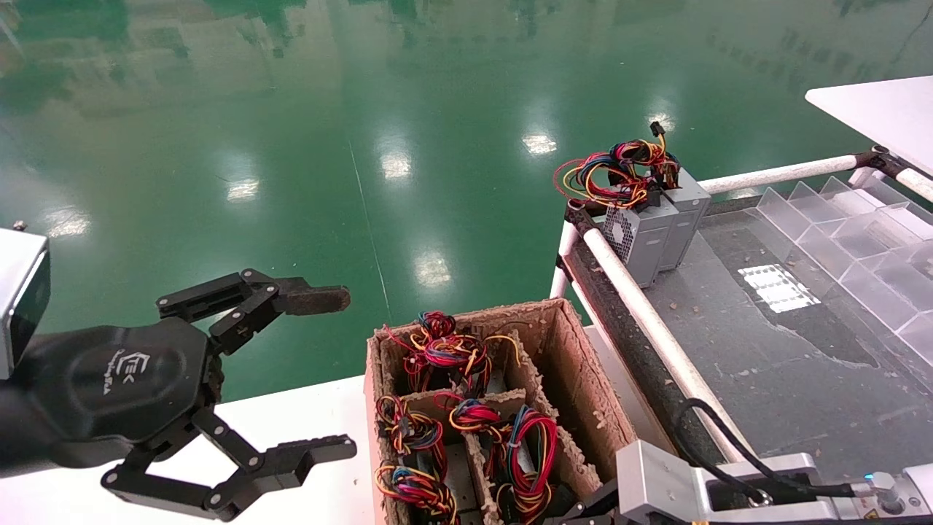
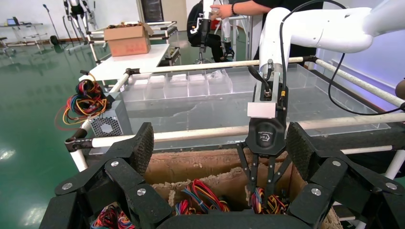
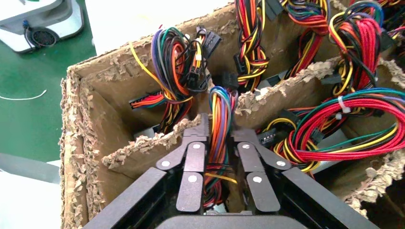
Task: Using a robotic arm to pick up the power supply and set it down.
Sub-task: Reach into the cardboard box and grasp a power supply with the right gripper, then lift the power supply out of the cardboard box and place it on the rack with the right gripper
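A torn cardboard box [image 1: 576, 364] with dividers holds several power supplies, mostly seen as bundles of red, yellow, orange and blue wires. My right gripper [image 3: 219, 131], the robotic arm, reaches down into a near compartment and is closing on the upright wire bundle [image 3: 219, 105] of one power supply. A bit of its grey metal body [image 3: 217, 208] shows below the fingers. The left wrist view shows this gripper [image 2: 261, 193] pointing down into the box at a slant. My left gripper [image 1: 342, 372] hovers open to the left of the box, holding nothing.
Two grey power supplies [image 1: 656, 233] with wire bundles stand at the far corner of a dark tray framed by a white pipe rail [image 1: 641, 299]. Clear plastic dividers [image 1: 860, 240] line its right side. The box rests on a white table [image 1: 306, 423] above a green floor.
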